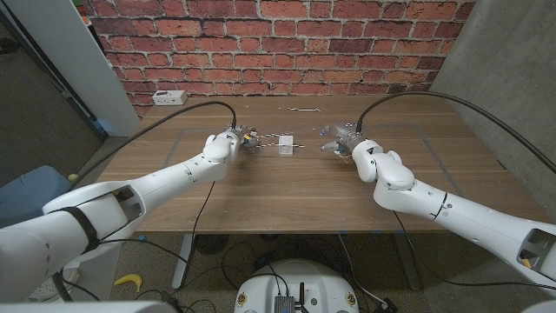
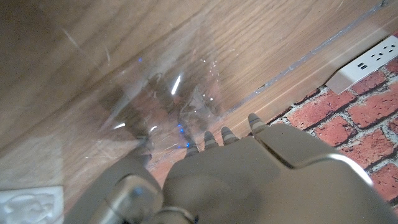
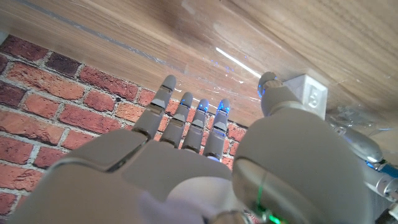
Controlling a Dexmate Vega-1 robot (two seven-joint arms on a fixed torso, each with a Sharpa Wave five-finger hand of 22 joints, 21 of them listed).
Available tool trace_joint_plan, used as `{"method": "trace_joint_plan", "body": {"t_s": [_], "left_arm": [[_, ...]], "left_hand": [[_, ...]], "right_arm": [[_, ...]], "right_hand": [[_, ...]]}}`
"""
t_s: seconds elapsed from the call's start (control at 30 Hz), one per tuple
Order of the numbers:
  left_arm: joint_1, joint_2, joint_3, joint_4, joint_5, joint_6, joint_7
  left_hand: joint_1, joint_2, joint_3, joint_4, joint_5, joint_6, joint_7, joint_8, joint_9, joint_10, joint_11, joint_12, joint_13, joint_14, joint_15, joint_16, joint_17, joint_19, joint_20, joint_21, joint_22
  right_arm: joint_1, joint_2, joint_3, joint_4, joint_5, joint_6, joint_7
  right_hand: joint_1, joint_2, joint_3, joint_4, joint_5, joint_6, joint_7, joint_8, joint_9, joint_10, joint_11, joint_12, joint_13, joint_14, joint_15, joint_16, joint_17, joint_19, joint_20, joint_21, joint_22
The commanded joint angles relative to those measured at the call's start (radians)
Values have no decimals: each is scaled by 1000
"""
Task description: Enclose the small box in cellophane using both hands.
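A small white box [image 1: 284,148] stands mid-table between my two hands, on a clear cellophane sheet [image 1: 268,139] that shows as faint glints. My left hand [image 1: 229,144] is just left of the box and rests open against a crumpled, lifted edge of the cellophane [image 2: 168,106]. The box [image 2: 25,202] sits beside that hand. My right hand [image 1: 349,142] is to the right of the box with its fingers [image 3: 186,121] straight and apart. Its thumb reaches up beside the box [image 3: 309,94], and it holds nothing that I can see.
A white power strip [image 1: 168,97] [image 2: 367,59] lies at the table's far left by the brick wall. A thin pale object [image 1: 300,109] lies at the back middle. Taped lines [image 1: 174,143] mark a rectangle on the wooden table.
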Motion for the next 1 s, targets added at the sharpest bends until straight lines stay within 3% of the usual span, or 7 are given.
{"method": "trace_joint_plan", "body": {"t_s": [0.03, 0.13, 0.33, 0.53, 1.0], "left_arm": [[-6, -4, 2, 6, -12, 2, 7], [-6, -3, 2, 4, -15, 2, 6], [-4, 2, -1, -4, -22, 1, 3], [0, 12, -7, -17, -27, 0, 6], [8, 26, -18, -41, -34, 2, 2]], "left_hand": [[4, 9, 2, -6, 3, -253, 8, 4, 3, -201, 10, 8, 3, -200, 7, 6, -1, -116, -1, 6, 3], [3, 10, 2, -5, 3, -252, 8, 4, 3, -200, 10, 10, 3, -201, 7, 7, -1, -116, -1, 7, 3], [1, 10, 1, -5, 3, -248, 8, 6, 3, -198, 9, 12, 3, -201, 5, 8, 0, -116, -2, 8, 3], [-1, 9, 0, -4, 3, -246, 6, 7, 3, -198, 8, 13, 3, -201, 4, 8, 0, -118, -3, 8, 3], [-10, 6, -6, 1, 2, -243, 5, 8, 3, -196, 7, 15, 3, -203, 3, 10, 1, -121, -4, 10, 4]], "right_arm": [[55, 32, -75, 21, -195, -32, 246], [60, 50, -86, 48, -239, -30, 281], [52, 88, -85, 114, -293, -11, 281], [44, 110, -83, 178, -336, 22, 262], [41, 138, -57, 273, -341, 73, 274]], "right_hand": [[-1, -20, 0, 2, 24, -92, -11, -11, 0, -72, 9, -15, 0, -70, -37, -17, -9, -55, 19, -10, -1], [6, -22, 6, 0, 35, -128, -9, -9, 0, -112, 17, -18, -2, -111, -22, -23, -17, -80, 23, -12, -3], [64, 6, 39, -13, 54, -154, -17, -1, 0, -139, 4, -13, -5, -146, -26, -21, -30, -92, 20, -8, -6], [138, 32, 75, -24, 69, -128, -30, 14, -1, -120, -10, 1, -9, -128, -43, -6, -47, -70, -3, 4, -8], [174, 24, 90, -16, 73, -67, -20, 31, -3, -63, -9, 21, -11, -81, -54, 12, -64, -37, -16, 15, -8]]}}
